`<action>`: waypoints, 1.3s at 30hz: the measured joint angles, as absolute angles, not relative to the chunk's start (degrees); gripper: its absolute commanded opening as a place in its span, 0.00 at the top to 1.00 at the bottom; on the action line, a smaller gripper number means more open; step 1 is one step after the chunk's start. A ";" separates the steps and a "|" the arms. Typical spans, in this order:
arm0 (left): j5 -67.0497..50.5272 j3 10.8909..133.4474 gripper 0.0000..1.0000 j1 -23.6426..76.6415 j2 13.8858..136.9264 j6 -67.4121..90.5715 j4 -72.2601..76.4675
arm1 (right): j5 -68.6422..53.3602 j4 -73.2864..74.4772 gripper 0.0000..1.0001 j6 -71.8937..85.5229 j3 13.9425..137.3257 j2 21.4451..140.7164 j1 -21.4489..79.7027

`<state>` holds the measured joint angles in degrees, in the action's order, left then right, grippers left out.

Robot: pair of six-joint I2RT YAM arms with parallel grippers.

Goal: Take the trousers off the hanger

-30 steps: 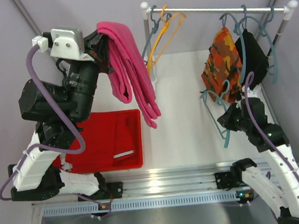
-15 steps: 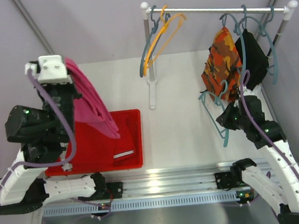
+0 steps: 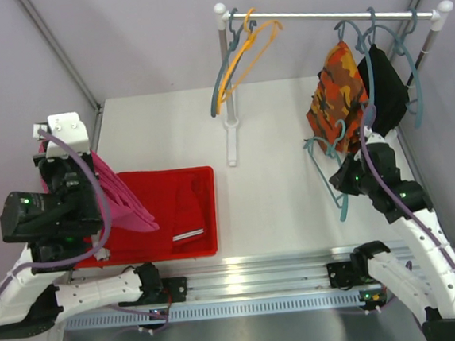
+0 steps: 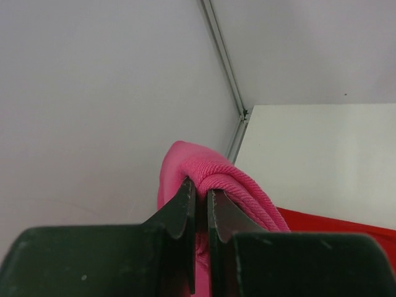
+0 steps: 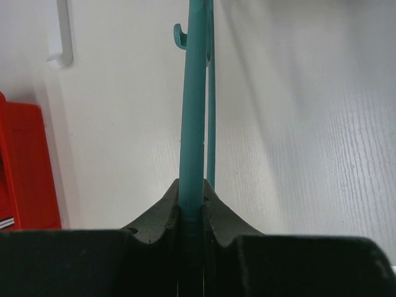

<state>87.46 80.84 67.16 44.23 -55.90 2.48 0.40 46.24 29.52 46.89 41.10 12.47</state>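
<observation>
My left gripper [image 4: 199, 192] is shut on the magenta pink trousers [image 4: 213, 176], which hang from it over the left end of the red bin [image 3: 152, 179]; the trousers also show in the top view [image 3: 117, 202]. Red trousers [image 3: 189, 206] lie in the bin. My right gripper [image 5: 192, 197] is shut on a teal hanger [image 5: 193, 111], also seen in the top view [image 3: 332, 179], held low off the rail. The orange camouflage trousers [image 3: 337, 89] and plain black trousers [image 3: 385, 86] hang on teal hangers from the rail [image 3: 321, 15]. The black-and-white trousers are hidden.
An empty orange hanger [image 3: 243, 57] and an empty teal hanger [image 3: 226, 63] hang at the rail's left end, by the white post [image 3: 227, 99]. A small silver strip [image 3: 189, 235] lies in the bin. Grey walls close in on both sides.
My left arm has swung left and down from beside the rail, carrying the pink trousers to the bin's left end. The right arm has barely moved.
</observation>
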 measured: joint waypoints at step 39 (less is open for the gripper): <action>88.44 63.75 1.00 67.64 25.98 -47.77 -17.76 | 3.42 44.82 1.00 28.10 42.35 38.57 12.47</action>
<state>88.44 63.75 67.64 25.98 -47.77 -17.76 3.42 44.82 28.10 42.35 38.57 12.47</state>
